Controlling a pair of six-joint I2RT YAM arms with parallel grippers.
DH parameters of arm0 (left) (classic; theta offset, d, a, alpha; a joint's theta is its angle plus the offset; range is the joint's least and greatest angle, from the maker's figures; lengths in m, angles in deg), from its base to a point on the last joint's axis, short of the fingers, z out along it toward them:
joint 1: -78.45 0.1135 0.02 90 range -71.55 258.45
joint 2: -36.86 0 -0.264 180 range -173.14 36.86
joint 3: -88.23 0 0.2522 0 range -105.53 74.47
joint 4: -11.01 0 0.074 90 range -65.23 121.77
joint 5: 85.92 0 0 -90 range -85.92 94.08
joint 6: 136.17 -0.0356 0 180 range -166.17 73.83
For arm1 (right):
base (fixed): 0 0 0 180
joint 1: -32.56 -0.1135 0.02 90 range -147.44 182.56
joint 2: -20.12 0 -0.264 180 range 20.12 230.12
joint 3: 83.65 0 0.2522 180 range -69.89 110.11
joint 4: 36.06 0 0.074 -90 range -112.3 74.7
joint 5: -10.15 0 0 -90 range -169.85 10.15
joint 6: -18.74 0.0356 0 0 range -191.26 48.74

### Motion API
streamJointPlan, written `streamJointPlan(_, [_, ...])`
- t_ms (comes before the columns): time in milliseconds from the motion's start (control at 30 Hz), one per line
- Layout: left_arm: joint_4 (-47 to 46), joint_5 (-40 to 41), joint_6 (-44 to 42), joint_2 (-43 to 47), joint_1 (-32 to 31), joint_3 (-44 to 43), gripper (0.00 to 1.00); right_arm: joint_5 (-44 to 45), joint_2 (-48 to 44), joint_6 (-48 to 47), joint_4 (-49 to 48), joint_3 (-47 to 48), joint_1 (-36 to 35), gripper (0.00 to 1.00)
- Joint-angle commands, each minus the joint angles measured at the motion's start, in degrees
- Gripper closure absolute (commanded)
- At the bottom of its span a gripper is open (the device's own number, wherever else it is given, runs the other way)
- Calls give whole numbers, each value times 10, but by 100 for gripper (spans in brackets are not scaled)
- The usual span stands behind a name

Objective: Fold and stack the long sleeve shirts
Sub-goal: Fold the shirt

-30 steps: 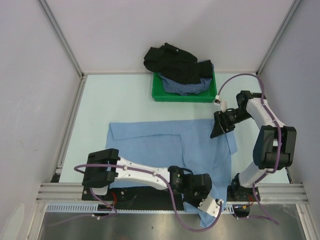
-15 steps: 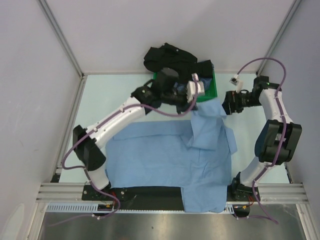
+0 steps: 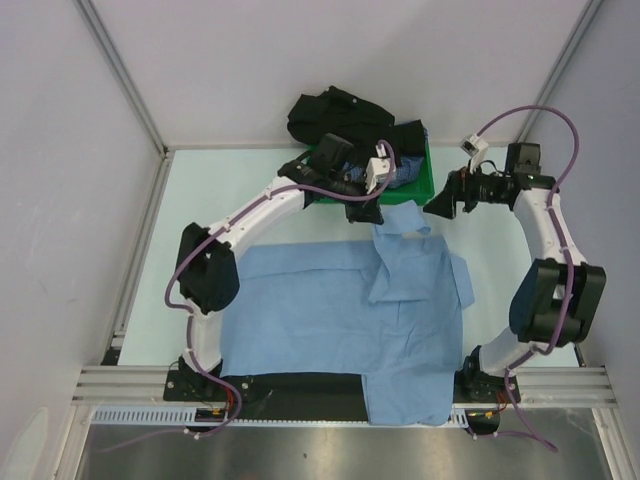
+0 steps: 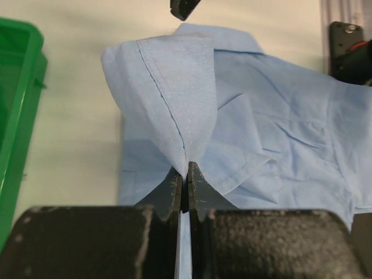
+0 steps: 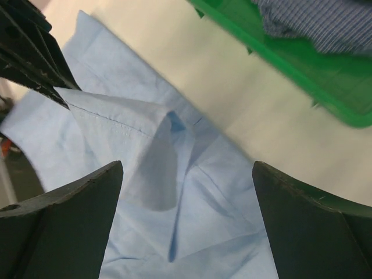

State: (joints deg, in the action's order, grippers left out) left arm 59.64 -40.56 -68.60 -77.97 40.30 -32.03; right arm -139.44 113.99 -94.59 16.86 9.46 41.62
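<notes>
Shirts: three. The blue shirt (image 3: 330,310) is spread mid-surface; the black shirt (image 3: 335,120) and checked shirt (image 5: 314,23) are heaped at 12 o'clock.
Tray (image 4: 26,87): one, green, under that heap.
Hands: two. The left hand (image 4: 185,180) is clenched on the blue shirt's raised 1 o'clock edge; the right hand (image 5: 187,168) is released, at 2 o'clock.
Surface (image 3: 200,200): pale green.
Room: white walls (image 3: 300,60).

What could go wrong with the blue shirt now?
1. The left jaws pinch only a thin fold of the blue shirt, so it might slip out and flop down.
2. That pinch is close to the green tray, so the cloth could catch on its rim.
3. The right jaws are open and hold nothing, so the shirt, lifted at one spot, may bunch up crooked.
</notes>
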Motion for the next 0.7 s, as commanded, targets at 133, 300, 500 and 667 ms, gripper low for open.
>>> streamJointPlan(133, [-23, -131, 49, 68, -3, 15, 96, 41, -260, -351, -88, -175, -2, 0])
streamJointPlan(300, [-37, -163, 80, 76, -3, 30, 91, 32, -379, -454, -108, -274, -33, 0])
streamJointPlan(500, [-34, -190, 89, 80, -3, 43, 90, 158, -434, -455, -303, -387, -143, 0])
streamJointPlan(667, [-31, -200, 93, 83, -6, 53, 89, 202, -430, -453, -340, -376, -178, 11])
